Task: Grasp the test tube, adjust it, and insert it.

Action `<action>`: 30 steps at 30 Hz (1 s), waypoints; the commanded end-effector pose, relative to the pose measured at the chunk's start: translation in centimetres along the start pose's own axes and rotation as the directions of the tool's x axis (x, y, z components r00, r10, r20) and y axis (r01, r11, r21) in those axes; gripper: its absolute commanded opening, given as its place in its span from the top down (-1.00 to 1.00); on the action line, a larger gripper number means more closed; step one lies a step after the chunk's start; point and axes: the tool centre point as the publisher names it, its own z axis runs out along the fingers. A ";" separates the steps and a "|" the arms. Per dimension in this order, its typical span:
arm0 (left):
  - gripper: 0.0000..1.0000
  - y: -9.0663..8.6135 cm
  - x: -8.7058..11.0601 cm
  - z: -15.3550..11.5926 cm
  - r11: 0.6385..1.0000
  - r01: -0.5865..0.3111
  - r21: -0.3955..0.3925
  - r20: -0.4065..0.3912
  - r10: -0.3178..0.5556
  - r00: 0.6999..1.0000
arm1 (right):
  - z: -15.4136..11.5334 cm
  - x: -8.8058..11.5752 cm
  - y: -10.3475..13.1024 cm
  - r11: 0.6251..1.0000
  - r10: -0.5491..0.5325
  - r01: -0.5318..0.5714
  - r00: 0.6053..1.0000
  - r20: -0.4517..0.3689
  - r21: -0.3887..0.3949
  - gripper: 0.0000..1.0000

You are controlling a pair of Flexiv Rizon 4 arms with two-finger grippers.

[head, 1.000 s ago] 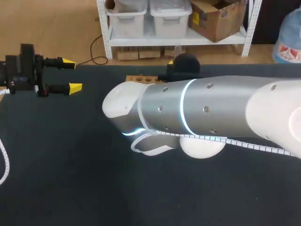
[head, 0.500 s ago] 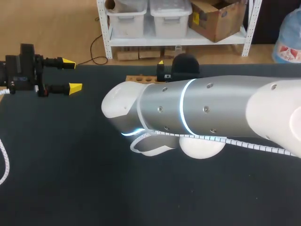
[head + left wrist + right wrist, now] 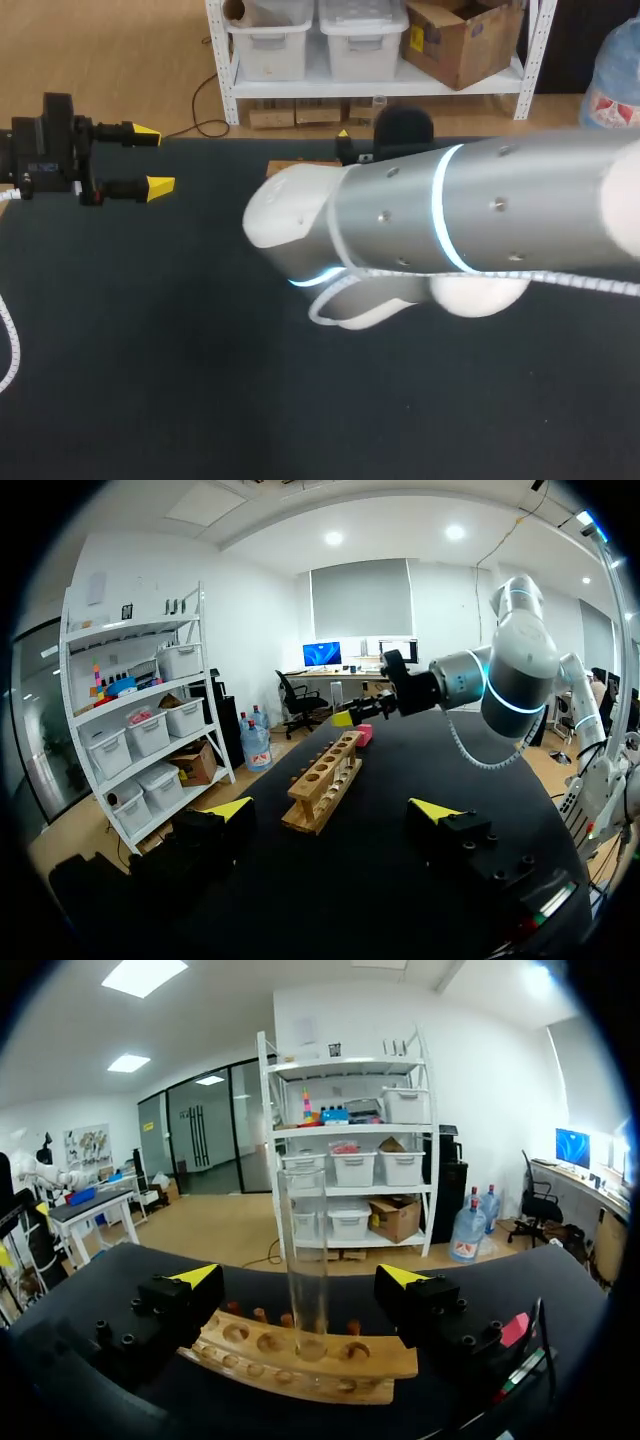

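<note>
Nearest, my right arm (image 3: 450, 220) lies across the middle of the worktop (image 3: 150, 350). It hides most of what stands by the far edge from the head view, so a slip there would show only in the wrist views. Toward the far left corner the left tool (image 3: 150, 158) hangs with its fingers apart, holding nothing, well apart from the rest. By the middle of the far edge sits the wooden rack (image 3: 300, 1360), and the test tube (image 3: 303, 1250) stands upright in one of its holes. The right tool (image 3: 298, 1277) straddles the tube with its fingers spread wide, neither touching the glass. The risk, as I judge it, lies in backing away. A sideways drift would bring a yellow tip against the tall tube, tipping it or dragging the rack toward the edge. How deep the tube sits I cannot tell. If only partly seated, it could lean.
</note>
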 end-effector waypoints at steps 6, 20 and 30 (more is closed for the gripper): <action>-1.00 -0.1 0.2 0.0 1.000 -0.004 -0.003 0.006 0.004 1.000 | -3.3 -0.6 -1.9 0.950 -0.061 0.020 0.990 -0.124 -0.313 -1.00; -1.00 -0.1 0.2 0.0 1.000 -0.004 -0.003 0.006 0.004 1.000 | -5.1 -0.7 -2.7 0.852 -0.108 -0.025 0.969 -0.222 -0.522 -1.00; -1.00 -0.1 0.2 0.0 1.000 -0.004 -0.003 0.006 0.004 1.000 | -6.4 -0.8 -4.2 0.830 -0.011 -0.137 0.965 -0.261 -0.540 -1.00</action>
